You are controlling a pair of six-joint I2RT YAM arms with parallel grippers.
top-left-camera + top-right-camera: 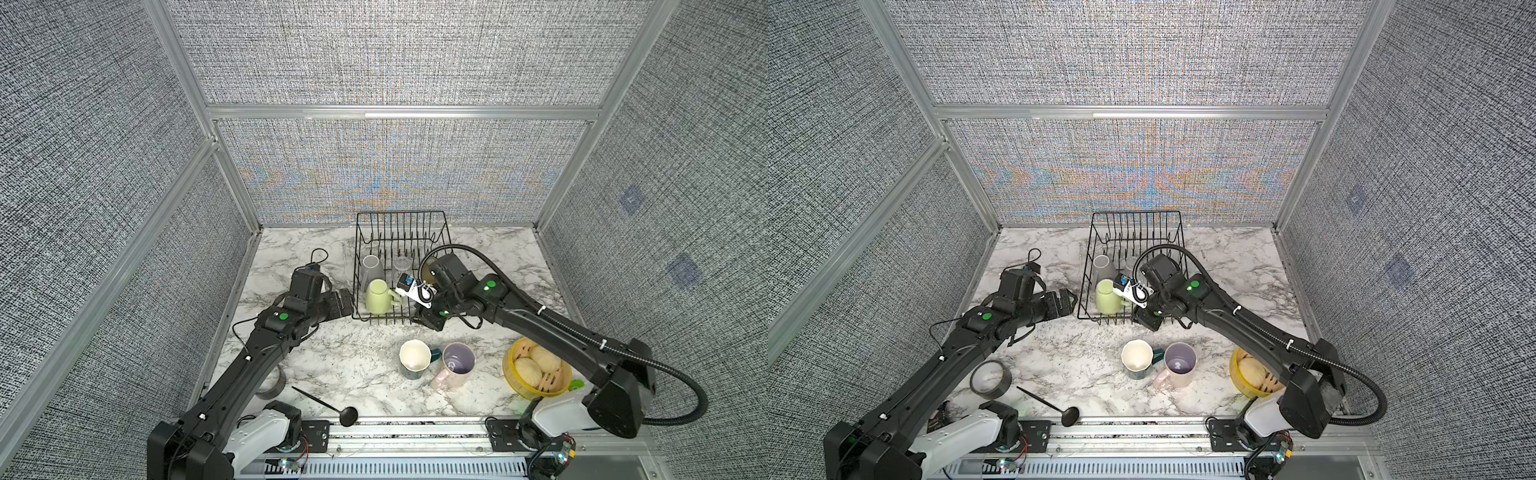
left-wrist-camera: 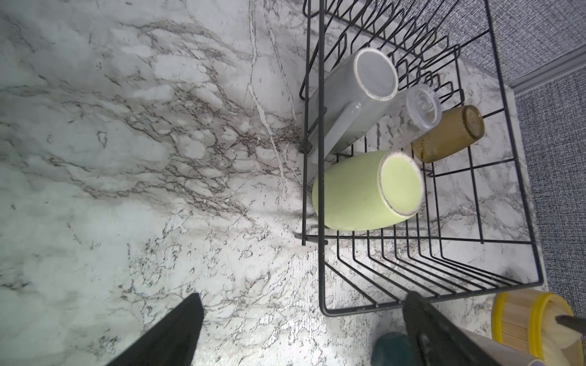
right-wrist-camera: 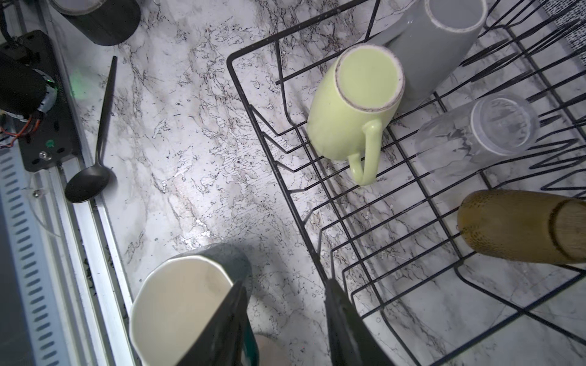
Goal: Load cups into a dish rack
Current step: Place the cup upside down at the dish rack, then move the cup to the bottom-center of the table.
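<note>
Right gripper (image 3: 285,286) is hovering over the near edge of the dish rack (image 1: 401,228), jaws apart, empty. Ahead of it grey mug (image 3: 437,47), yellow-green mug (image 3: 352,107), clear glass (image 3: 475,133) n amber tumbler (image 3: 507,225) are sitting bottoms-up, prob to drain. Teal mug (image 3: 177,310) is waiting beside its finger, pink mug (image 1: 455,365) behind it. Left gripper (image 2: 304,296) is gaping wide beside the rack.

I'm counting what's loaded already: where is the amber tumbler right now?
In the left wrist view, the amber tumbler sits base-up inside the dish rack, just right of the clear glass.
</note>
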